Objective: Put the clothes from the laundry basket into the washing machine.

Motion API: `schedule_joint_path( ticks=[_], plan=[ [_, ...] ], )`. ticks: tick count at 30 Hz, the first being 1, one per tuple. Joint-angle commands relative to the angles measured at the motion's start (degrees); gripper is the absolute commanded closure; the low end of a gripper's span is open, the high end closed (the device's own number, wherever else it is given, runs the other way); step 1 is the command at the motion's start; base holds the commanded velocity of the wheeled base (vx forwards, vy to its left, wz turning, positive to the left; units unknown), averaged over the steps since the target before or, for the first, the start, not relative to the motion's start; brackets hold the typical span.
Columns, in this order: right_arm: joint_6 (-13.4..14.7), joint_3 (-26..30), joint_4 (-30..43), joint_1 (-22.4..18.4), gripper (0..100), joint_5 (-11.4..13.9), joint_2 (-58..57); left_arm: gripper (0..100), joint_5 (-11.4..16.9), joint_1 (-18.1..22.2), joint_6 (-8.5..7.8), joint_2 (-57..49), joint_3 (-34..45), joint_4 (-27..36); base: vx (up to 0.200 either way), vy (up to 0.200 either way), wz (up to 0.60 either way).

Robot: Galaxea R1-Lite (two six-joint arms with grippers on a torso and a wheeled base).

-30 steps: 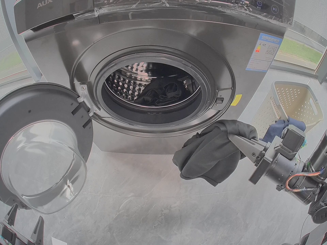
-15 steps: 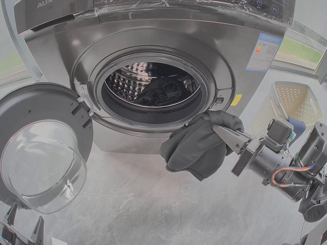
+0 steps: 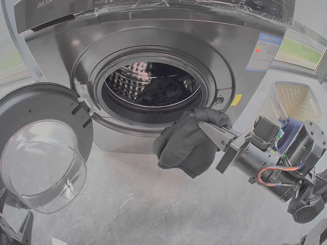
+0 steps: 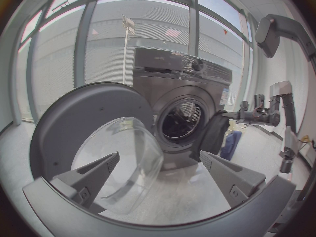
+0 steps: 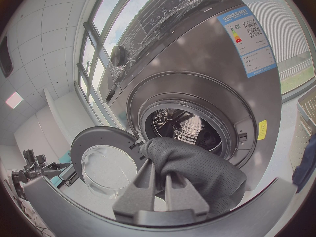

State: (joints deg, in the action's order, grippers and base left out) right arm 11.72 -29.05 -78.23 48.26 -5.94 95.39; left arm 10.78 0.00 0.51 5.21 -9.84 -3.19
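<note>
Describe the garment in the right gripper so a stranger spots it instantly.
Start at the washing machine. Before its opening's lower right rim hangs a dark grey garment, pinched by the right gripper. Unlike the blue cloth at the laundry basket, it dangles midair.

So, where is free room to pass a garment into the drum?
Free: the drum mouth's upper part, above the dark clothes inside; also the bare floor between the open door and the garment in the right claw. Crowded: the machine's right side, where garment and laundry basket sit close.
</note>
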Motion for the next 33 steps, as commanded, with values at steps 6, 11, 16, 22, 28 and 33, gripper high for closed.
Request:
schedule_joint_path(
  ticks=[6, 11, 16, 22, 28, 33],
  plan=[
    [-0.1, -9.9, -7.6, 1.4, 100, -0.8, 11.4, 0, 17.2, -1.3, -3.68, 33.3, -4.7, -13.2, 0.000, 0.000, 0.00],
    [-0.1, -10.4, -7.7, 1.7, 100, -0.7, 12.3, 0, 17.5, -9.1, -3.15, 39.6, -4.8, -14.8, 0.000, 0.000, 0.00],
    [0.0, -10.5, -7.8, 2.0, 100, -0.1, 12.8, 0, 16.8, -16.9, -2.62, 49.3, -5.0, -20.5, 0.000, 0.000, 0.00],
    [0.0, -11.4, -7.2, 2.3, 100, -0.7, 13.1, 0, 17.0, -19.4, -1.22, 62.6, -5.4, -31.3, 0.000, 0.000, 0.00],
    [0.0, -11.6, -8.0, 2.4, 100, -0.7, 13.8, 0, 17.3, -21.4, 3.18, 72.0, -5.5, -40.5, 0.000, 0.000, 0.00],
    [0.1, -11.1, -8.3, 2.5, 100, -0.8, 13.8, 0, 17.1, -22.7, 4.23, 77.8, -6.0, -45.8, 0.000, 0.000, 0.00]
  ],
)
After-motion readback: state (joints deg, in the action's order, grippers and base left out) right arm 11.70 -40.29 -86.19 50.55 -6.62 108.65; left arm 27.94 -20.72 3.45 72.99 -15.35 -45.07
